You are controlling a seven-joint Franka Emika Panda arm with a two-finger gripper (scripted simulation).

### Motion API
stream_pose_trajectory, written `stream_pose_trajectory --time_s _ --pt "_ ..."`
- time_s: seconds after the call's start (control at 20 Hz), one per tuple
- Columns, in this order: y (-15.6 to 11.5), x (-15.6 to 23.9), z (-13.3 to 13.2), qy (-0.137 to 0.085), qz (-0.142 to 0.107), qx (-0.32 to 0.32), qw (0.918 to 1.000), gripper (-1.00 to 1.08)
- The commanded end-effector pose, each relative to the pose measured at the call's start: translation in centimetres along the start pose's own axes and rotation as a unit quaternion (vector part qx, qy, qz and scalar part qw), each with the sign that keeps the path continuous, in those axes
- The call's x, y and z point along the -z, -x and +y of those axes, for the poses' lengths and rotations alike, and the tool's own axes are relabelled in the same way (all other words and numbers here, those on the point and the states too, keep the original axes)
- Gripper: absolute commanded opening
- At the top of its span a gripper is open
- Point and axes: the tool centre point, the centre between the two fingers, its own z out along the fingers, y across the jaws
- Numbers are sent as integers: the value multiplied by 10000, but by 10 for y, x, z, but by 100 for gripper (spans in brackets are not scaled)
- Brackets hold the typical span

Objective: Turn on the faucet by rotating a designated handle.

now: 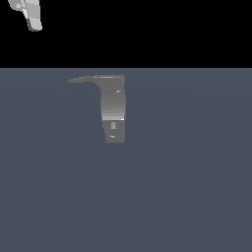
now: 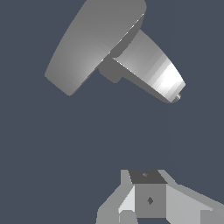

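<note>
In the exterior view, the faucet [image 1: 114, 110] stands upright a little above the middle of the frame, on a flat blue-grey floor [image 1: 187, 197]. Its upper body is lighter grey; the lower part is darker and bears a small pale rectangle. The handle [image 1: 83, 79] juts from the flat top cap toward the exterior view's left, tapering to a point. In the upper left corner of the frame, against the black background, a white piece of the robot arm [image 1: 30, 14] shows, well apart from the faucet; the claw cannot be made out there.

In the wrist view, the faucet [image 2: 148, 70] fills the upper part of the picture, seen from above with its broad flat top [image 2: 94, 43] facing the camera. Part of the gripper [image 2: 148, 199] shows at the lower edge, apart from the faucet and touching nothing. From this view I cannot tell whether the claw is apart or together.
</note>
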Motion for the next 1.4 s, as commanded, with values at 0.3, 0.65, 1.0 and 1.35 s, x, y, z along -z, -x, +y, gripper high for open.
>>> stream_pose_trajectory --time_s 0.3,0.65,1.0,1.35 --pt "-19 -24 -40 7 6 -786 9969 -100" --pt "-41 -45 -70 24 20 -1451 9894 -100" --pt "-70 -68 -100 50 42 -2195 9756 -100" --pt "-107 -93 -128 79 67 -2981 9545 -100"
